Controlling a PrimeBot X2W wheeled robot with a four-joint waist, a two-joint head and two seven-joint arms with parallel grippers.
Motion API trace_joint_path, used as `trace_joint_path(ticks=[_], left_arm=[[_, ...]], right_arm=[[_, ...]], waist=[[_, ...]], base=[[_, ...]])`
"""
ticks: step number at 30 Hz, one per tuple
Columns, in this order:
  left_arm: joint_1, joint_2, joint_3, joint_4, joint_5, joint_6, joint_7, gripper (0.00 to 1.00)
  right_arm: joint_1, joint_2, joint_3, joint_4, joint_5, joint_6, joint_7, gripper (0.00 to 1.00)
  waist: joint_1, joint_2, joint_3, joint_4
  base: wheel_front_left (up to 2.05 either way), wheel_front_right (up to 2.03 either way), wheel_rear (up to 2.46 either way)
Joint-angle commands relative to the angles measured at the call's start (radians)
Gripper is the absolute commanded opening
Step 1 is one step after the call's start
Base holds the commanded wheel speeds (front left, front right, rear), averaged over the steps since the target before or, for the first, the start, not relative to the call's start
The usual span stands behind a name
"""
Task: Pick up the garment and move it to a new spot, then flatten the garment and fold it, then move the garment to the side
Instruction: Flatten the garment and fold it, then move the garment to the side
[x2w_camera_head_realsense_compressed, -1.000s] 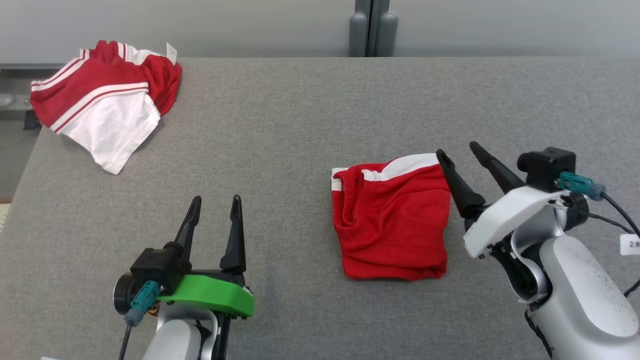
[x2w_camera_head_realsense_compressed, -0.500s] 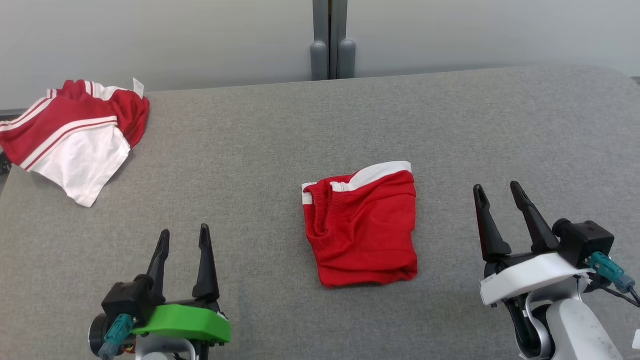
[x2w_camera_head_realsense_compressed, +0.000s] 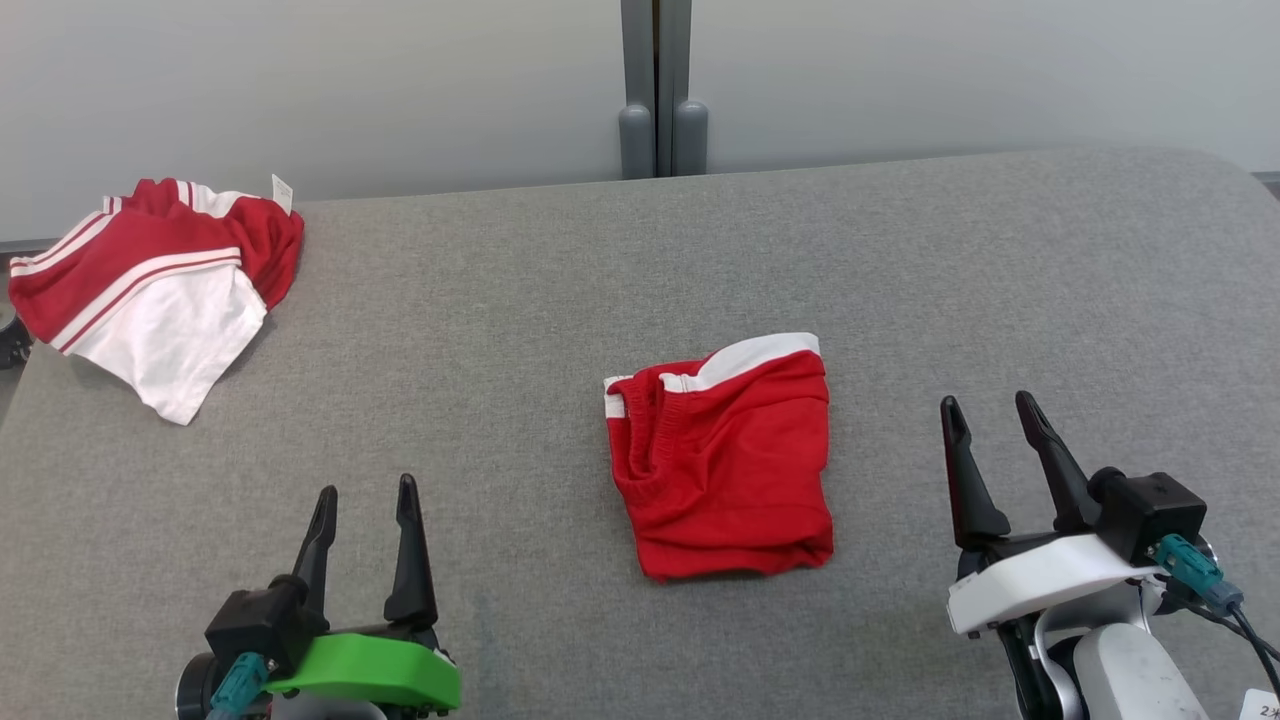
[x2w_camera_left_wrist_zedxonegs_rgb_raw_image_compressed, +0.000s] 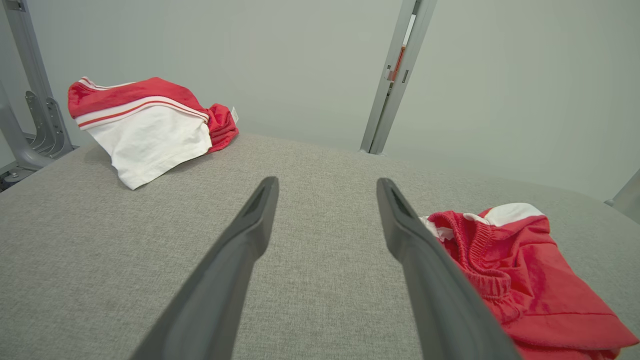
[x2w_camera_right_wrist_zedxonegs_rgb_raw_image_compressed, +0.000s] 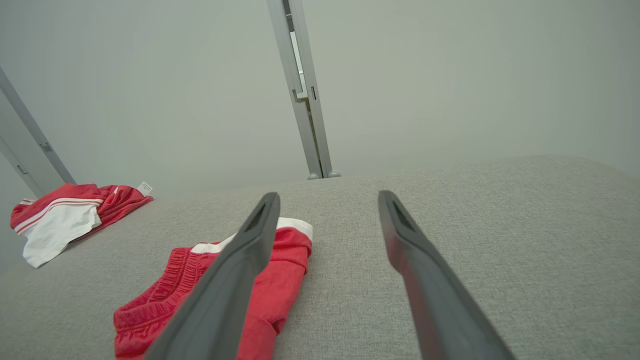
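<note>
**Folded red garment, mid-table; both grippers open and empty**

**Head view.** The red garment (x2w_camera_head_realsense_compressed: 722, 465) is recorded on the grey table (x2w_camera_head_realsense_compressed: 520, 300). It is folded into a compact, slightly skewed rectangle, with white trim along its far edge and a gathered elastic waistband at its left. It is placed between the left gripper (x2w_camera_head_realsense_compressed: 366, 487) and the right gripper (x2w_camera_head_realsense_compressed: 988, 400) and is touched by neither. Both grippers are seen with jaws spread and nothing held. A second red-and-white garment (x2w_camera_head_realsense_compressed: 150, 285) is noted in a crumpled heap at the far left corner, well apart.

**Left wrist view.** The gripper's own fingers (x2w_camera_left_wrist_zedxonegs_rgb_raw_image_compressed: 240, 260) are shown parted over bare table. The folded piece is seen to their right, waistband side nearest.

**Right wrist view.** The fingers (x2w_camera_right_wrist_zedxonegs_rgb_raw_image_compressed: 430, 280) are likewise parted. The garment is seen at lower left, partly hidden behind one finger and not between the two.

**Handling, as judged.**
- The fabric is taken to be light, soft and limp, with no stiffness of its own.
- The layers are expected to slide apart and the fold to be lost if one corner alone is lifted.
- Folding is judged complete, and the move to the side is judged outstanding.
- Hold is best taken through all layers, at the two ends of one edge, one gripper to each.
- The thicker waistband side is preferred
- The piece lies very flat, so fingertips would need to be pressed close to the table surface
</note>
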Motion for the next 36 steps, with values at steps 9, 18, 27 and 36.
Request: trace_joint_path(ticks=[9,18,27,36], left_arm=[[0.007,0.000,0.001,0.008,0.012,-0.001,0.000,1.00],[-0.007,0.000,-0.002,0.013,0.012,-0.002,0.000,1.00],[-0.030,0.000,-0.013,0.012,-0.009,0.001,0.000,1.00],[-0.065,0.000,-0.040,0.009,-0.044,0.011,0.000,1.00]], right_arm=[[0.000,0.005,-0.007,0.017,-0.012,-0.001,-0.004,1.00],[-0.008,0.006,-0.007,0.020,-0.006,-0.001,0.026,1.00],[-0.090,-0.039,-0.005,0.009,0.066,-0.001,0.306,1.00],[-0.212,-0.117,0.016,0.052,0.186,-0.001,0.617,1.00]], waist=[[0.0000,0.0000,-0.003,0.010],[0.0000,0.0000,0.006,0.018],[0.0000,0.0000,0.040,0.042],[0.0000,0.0000,0.093,0.102]], base=[[0.00,0.00,0.00],[0.00,0.00,0.00],[0.00,0.00,0.00],[0.00,0.00,0.00]])
